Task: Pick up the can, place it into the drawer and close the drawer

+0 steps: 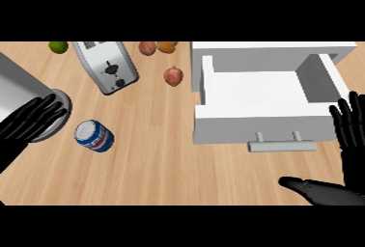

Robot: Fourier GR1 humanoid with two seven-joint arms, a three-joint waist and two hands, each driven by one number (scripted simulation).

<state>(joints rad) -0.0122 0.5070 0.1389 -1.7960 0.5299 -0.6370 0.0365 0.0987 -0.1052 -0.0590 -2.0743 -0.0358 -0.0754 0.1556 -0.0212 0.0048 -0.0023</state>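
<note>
A blue and white can point(95, 136) stands on the wooden counter at the left. Just left of it and above, my left hand point(28, 120) is open with fingers spread, apart from the can. The white drawer point(267, 121) is pulled out at the right, its inside bare, with a grey handle point(281, 143) on its front. My right hand point(349, 144) is open at the right edge, fingers up beside the drawer's right front corner, thumb point(314, 188) stretched out to the left below the handle.
A silver toaster point(107, 66) lies at the back left. A grey round appliance point(21, 94) sits behind my left hand. A lime point(58, 47) and reddish and orange fruits point(173, 75) point(157, 47) lie along the back.
</note>
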